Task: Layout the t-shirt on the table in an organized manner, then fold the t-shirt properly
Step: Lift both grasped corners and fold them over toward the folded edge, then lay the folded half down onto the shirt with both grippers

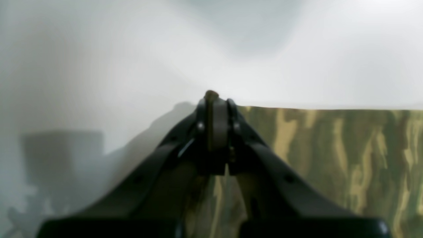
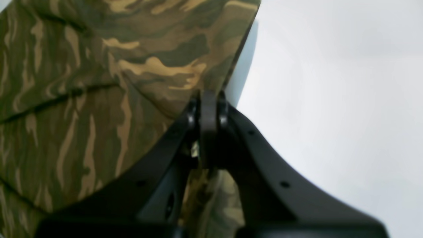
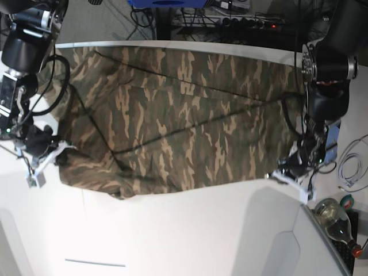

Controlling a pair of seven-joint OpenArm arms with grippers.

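Shirt lies spread across the far half of the bench, camo side up, creased diagonally, near hem bunched toward the right arm's side.

Left pincer is clenched on the shirt's near corner: a sliver of cloth pokes out between the tips, with the rest of the fabric running off to its side and under it. In the base view it sits at the shirt's edge.

Right pincer is clenched on the opposite corner; the cloth fans out up and away from the tips, with bare bench beside it.
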